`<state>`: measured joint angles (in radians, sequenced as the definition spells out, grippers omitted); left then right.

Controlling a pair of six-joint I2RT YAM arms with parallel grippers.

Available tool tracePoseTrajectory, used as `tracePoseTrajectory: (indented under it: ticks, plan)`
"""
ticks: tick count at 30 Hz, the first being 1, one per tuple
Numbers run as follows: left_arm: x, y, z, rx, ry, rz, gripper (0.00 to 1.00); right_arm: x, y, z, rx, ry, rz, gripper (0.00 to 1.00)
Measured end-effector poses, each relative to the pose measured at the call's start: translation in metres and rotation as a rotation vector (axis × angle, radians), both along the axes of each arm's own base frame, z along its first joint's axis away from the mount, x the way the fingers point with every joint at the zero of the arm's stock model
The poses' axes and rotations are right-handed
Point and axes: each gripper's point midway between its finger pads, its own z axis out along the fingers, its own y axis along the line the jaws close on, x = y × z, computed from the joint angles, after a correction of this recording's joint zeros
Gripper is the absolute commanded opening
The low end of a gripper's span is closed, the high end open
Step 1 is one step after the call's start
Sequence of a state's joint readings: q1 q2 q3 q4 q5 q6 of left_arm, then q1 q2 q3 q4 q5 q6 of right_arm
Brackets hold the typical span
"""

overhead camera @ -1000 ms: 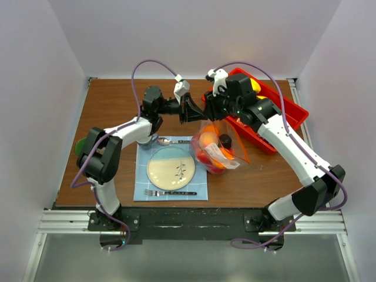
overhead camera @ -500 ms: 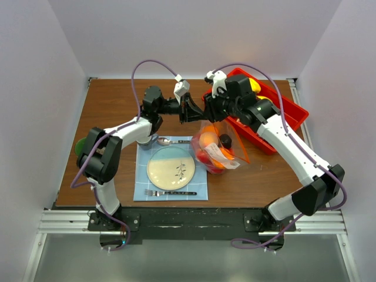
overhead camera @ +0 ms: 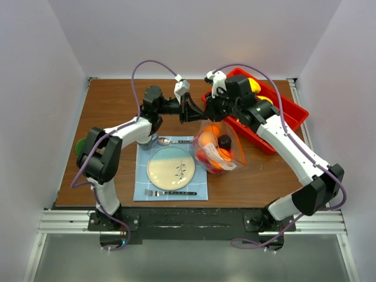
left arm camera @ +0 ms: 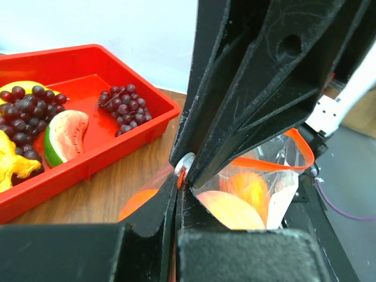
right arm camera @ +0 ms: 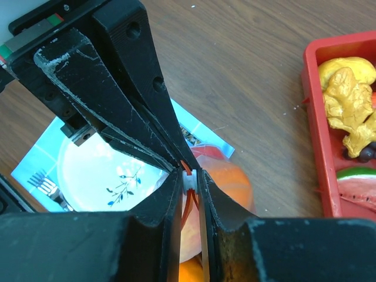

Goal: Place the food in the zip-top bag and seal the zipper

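The left pincer (left arm camera: 183,171) is pinched tight on the orange-red zipper strip (left arm camera: 265,165) at one end of the mouth of the clear, crinkly plastic zip-top bag (overhead camera: 235,148). The right pincer (right arm camera: 189,180) stands just beside it, its jaws narrowed onto the same strip, with a small white piece caught between them. The bag hangs below both pincers, its bottom on the tabletop (overhead camera: 111,106) and round toy fruits (overhead camera: 207,141) heaped inside.

Beyond the left pincer the strip bows out in an open loop, so the mouth looks unsealed. Dark purple grapes (left arm camera: 124,107) and a watermelon slice (left arm camera: 66,134) lie in the red rectangular plastic tray (left arm camera: 103,154), off to the side of the pincers.

The main risk is the strip slipping. If the right pincer drags along it while the left grip is shallow, the thin plastic could pull free, drop the mouth and spill fruit. A crooked pull could also skip parts of the seal. Closing now would likely shut out the fruit in the tray.
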<state>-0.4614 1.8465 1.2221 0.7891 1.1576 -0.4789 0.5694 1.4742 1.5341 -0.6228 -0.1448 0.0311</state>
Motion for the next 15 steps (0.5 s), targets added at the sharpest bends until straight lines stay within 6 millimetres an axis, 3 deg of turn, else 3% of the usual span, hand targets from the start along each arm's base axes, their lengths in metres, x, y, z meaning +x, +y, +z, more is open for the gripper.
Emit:
tracePoseTrajectory:
  ticks: [15]
  plan:
    - [0.021, -0.01, -0.005, -0.008, 0.095, 0.17, 0.0, 0.0, -0.017, -0.009, -0.003, -0.015, -0.097, 0.14]
